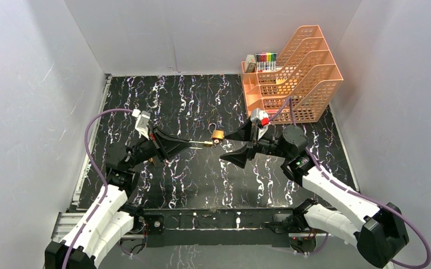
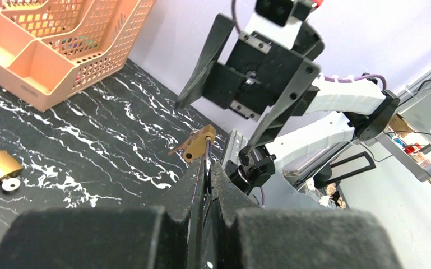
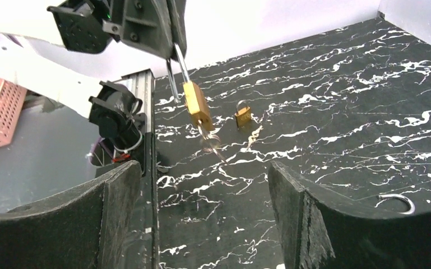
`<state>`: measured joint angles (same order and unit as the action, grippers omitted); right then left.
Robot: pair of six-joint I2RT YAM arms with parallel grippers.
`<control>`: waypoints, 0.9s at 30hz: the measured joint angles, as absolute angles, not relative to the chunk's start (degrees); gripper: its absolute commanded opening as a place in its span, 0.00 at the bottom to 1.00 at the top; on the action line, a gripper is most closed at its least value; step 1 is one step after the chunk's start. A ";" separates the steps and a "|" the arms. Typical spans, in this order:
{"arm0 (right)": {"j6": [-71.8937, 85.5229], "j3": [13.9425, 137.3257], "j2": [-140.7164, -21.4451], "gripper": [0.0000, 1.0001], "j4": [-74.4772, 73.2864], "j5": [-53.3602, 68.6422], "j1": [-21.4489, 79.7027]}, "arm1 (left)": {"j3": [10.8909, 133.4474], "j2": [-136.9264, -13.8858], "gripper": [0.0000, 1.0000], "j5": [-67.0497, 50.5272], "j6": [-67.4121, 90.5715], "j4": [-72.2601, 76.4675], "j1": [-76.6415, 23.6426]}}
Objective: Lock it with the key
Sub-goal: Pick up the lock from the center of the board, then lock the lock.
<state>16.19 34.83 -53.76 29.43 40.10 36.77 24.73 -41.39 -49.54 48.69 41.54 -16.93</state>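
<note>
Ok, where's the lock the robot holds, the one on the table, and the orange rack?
Held padlock (image 3: 196, 103): right wrist view, brass body.
Padlock on the table (image 3: 243, 116): right wrist view, brass body.
Orange file rack (image 1: 308, 98): top view, mesh side wall.

Layout across my table, with both arms meeting near the centre.

I have the left gripper (image 1: 186, 145) reaching in from the left. A padlock (image 3: 196, 105) is pinched by its shackle at the gripper's tip, up off the table (image 1: 202, 101), and a key (image 3: 213, 143) sticks out of the padlock's far end. The right gripper (image 1: 225, 148) faces it from the right, just beside it, jaws apart and touching nothing. A second padlock (image 1: 218, 135) lies on the table just behind the gap between the two grippers. From the right wrist I see a smaller padlock (image 3: 243, 116) standing on the table beyond the held one. A file rack (image 1: 291, 78) sits in the back right corner, with markers (image 1: 266, 60) standing at its rear left.
</note>
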 measured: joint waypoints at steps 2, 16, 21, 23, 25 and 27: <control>15.66 33.47 -54.68 0.87 31.66 40.51 36.77 | 24.73 -41.52 0.00 -48.90 49.23 42.94 -17.72; 12.36 35.59 -58.02 0.70 37.93 42.19 38.76 | 24.80 -44.29 0.00 -46.85 48.62 45.89 -21.82; 11.64 36.97 -59.77 0.65 37.41 42.28 40.01 | 25.12 -44.93 0.00 -46.57 47.99 46.33 -22.26; 11.44 37.67 -60.38 0.62 37.01 42.35 40.45 | 25.26 -45.25 0.00 -46.48 47.70 46.54 -22.26; 11.18 38.22 -60.88 0.58 36.86 42.37 40.86 | 25.45 -45.78 0.00 -46.46 47.42 46.68 -22.26; 10.81 38.50 -61.19 0.56 36.38 42.37 41.04 | 25.74 -46.35 0.00 -46.46 47.16 46.72 -22.26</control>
